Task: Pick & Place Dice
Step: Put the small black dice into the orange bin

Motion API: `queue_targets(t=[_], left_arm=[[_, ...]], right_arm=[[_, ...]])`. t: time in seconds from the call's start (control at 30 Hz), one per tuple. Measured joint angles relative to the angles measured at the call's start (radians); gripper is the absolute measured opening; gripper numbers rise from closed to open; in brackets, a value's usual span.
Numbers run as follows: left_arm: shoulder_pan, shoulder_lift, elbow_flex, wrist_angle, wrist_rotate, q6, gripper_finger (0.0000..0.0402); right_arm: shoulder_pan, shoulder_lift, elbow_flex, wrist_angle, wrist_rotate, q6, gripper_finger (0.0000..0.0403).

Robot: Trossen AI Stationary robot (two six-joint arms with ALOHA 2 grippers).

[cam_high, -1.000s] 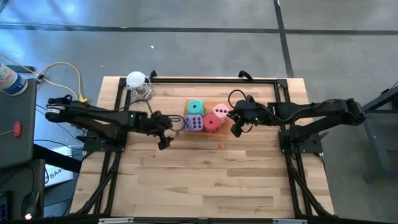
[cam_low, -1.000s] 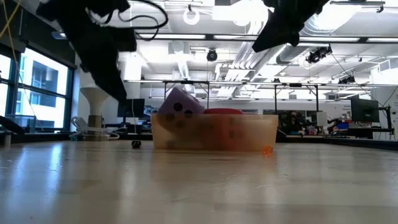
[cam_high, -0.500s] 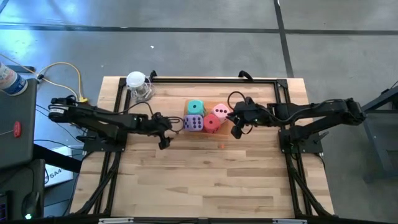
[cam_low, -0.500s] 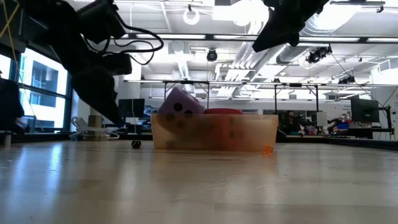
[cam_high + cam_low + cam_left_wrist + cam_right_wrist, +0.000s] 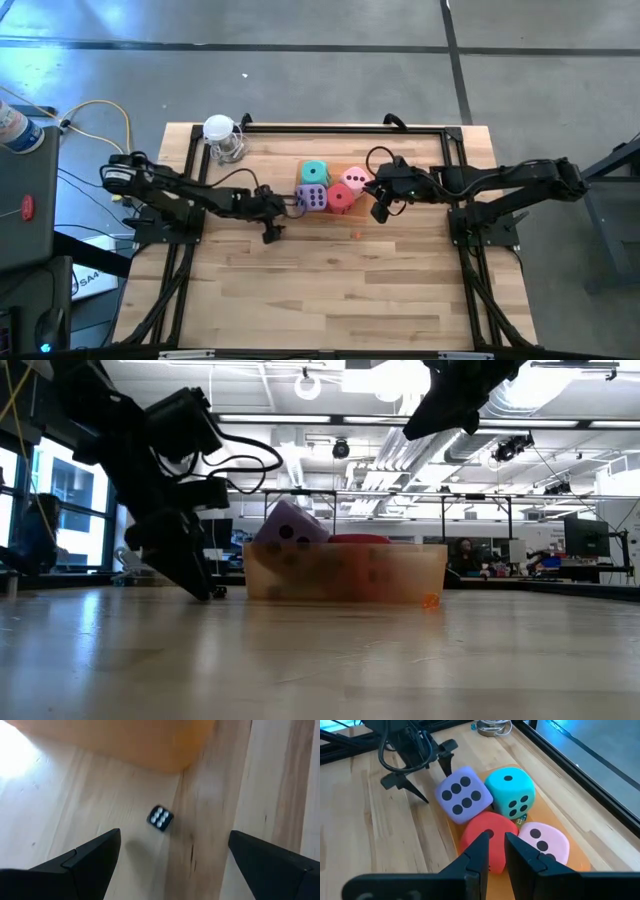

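Hovering low over the surface [image 5: 330, 280], the left tool [image 5: 272, 215] has its two fingers spread wide and holds nothing. Straight ahead of it, centred in the gap between the fingers, lies a tiny black die [image 5: 160, 818] with white pips, resting on the bare wood just short of the orange tray [image 5: 150, 742]. It is a small cube, so no axis favours one approach; my guess is that a short forward reach and a descent would bracket it. This arm is plainly the nearer one.

The right tool [image 5: 381, 203] hangs on the far side of the tray, fingers nearly together with only a thin gap, gripping nothing, beside the pink die. All four soft dice already sit inside the tray: purple die [image 5: 312, 197] beside the red, teal die [image 5: 314, 174] and pink die [image 5: 354, 180] behind them, packed touching.

A clear cup [image 5: 224, 137] with a white top stands well off beyond the left arm. Beyond the surface, the low view shows an open workshop with ceiling lights.
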Motion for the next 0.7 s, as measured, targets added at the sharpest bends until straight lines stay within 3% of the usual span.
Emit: queue_targets(t=[0.3,0.7], left_arm=[[0.033,0.078,0.002,0.055,0.12,0.019,0.0352],[0.039,0.082,0.001,0.036,0.13,0.0,0.0217]], right_arm=[[0.0,0.0,0.0,0.0,-0.001,0.0,0.0052],[0.0,0.0,0.0,0.008,-0.001,-0.003,0.0052]])
